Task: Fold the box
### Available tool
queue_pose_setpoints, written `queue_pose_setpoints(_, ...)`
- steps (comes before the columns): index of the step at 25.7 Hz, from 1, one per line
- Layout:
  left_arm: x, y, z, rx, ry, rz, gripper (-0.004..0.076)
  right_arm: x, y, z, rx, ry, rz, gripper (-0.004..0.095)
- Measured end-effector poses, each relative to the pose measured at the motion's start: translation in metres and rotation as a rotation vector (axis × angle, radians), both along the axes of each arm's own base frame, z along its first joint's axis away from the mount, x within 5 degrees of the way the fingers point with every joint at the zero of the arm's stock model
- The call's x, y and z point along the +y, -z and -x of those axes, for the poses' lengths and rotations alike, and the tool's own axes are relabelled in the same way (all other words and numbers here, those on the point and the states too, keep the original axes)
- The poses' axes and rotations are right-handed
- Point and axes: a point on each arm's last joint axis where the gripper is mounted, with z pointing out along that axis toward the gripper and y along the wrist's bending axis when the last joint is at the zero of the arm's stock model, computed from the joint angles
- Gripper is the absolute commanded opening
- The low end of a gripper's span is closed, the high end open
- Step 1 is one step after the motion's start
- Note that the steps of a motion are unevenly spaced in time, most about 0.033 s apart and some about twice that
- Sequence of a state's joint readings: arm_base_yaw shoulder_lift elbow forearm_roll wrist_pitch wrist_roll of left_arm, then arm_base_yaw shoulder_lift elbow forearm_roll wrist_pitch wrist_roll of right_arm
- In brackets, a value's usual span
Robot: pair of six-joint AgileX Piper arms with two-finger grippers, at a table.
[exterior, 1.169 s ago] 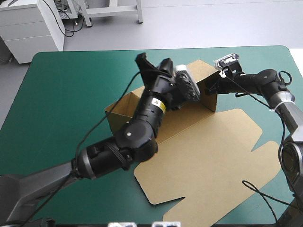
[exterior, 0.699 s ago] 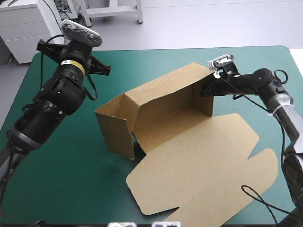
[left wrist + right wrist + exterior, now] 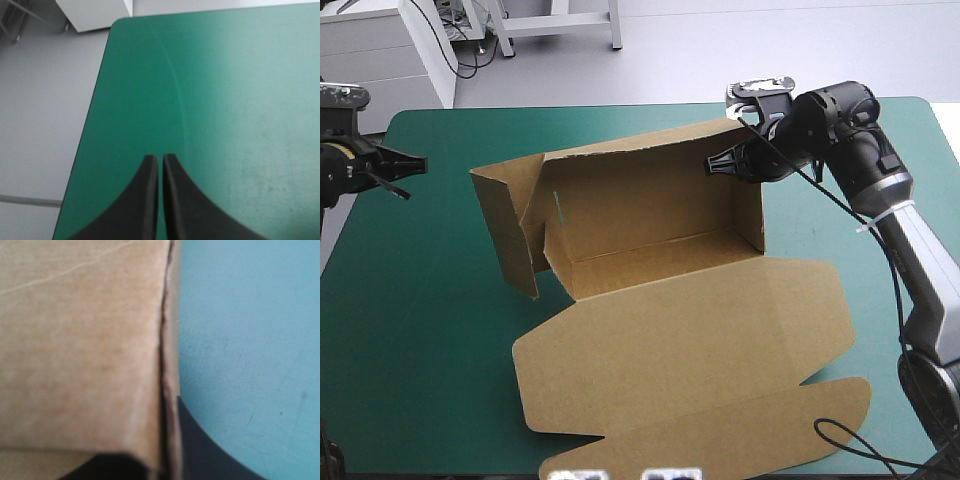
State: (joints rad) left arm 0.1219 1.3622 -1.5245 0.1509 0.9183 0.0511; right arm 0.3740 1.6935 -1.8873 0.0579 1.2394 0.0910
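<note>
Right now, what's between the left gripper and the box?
Nothing: only bare teal-green cover lies between the left gripper and the box, as the high view shows.

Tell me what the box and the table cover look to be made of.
The box: brown cardboard with a matte finish. It shows scored fold lines, cut flaps and a rough, fibrous edge in the right wrist view.
The cover: teal-green and smooth, with a faint sheen and fine scuffs. It is perhaps a vinyl or rubber-like mat, but the look does not settle it.
</note>
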Motion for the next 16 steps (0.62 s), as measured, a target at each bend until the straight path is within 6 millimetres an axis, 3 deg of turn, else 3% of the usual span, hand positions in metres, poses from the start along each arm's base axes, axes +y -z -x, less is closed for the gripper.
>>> queue_pose_setpoints(3, 0.014, 0.027, 0.002, 0.080, -0.042, 0.067, 0.0013, 0.005, 0.004, 0.000, 0.055, 0.037, -0.066, 0.0001)
queue_pose_setpoints(9, 0.010, 0.060, 0.002, 0.167, -0.013, 0.140, 0.0013, 0.010, 0.028, 0.002, 0.162, 0.046, -0.097, 0.0001)
queue_pose_setpoints(16, -0.003, 0.070, 0.000, 0.178, 0.097, 0.238, 0.0012, 0.005, 0.074, -0.013, 0.239, 0.073, 0.076, 0.0001)
